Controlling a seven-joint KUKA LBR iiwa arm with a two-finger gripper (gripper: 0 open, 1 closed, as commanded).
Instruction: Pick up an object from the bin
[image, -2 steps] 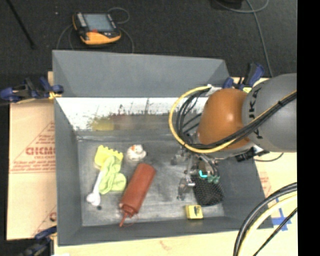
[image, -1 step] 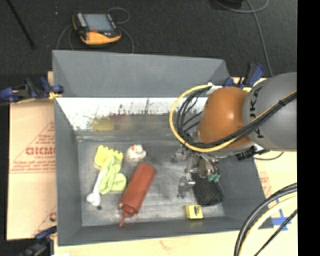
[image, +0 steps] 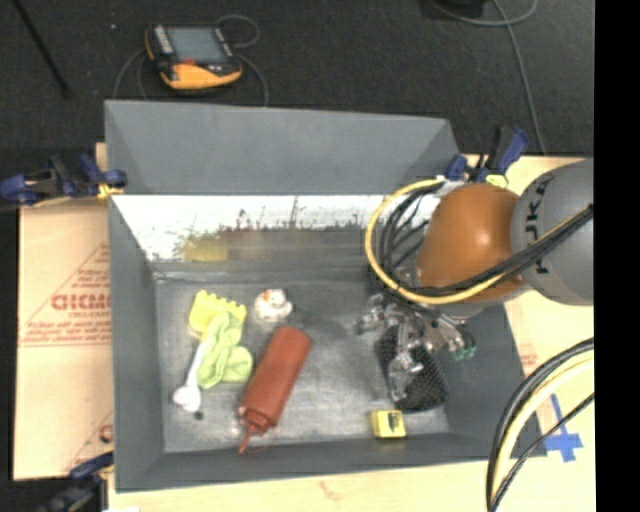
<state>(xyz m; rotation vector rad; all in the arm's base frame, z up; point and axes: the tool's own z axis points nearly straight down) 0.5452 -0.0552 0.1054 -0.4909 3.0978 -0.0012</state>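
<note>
I am hanging my pincer (image: 403, 352) low at the right of the bin (image: 133, 350), unable to tell whether it is apart or together, just over a black mesh thing (image: 428, 386), while a small yellow block (image: 388, 424) is lying nearer and a red bottle (image: 276, 376) is lying well left.

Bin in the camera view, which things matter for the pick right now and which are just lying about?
In play:
gripper, low at the right of the grey bin
black mesh thing under it

Lying about:
red squeeze bottle
yellow-green plastic toy
small white thing
small yellow block near the front wall
</note>
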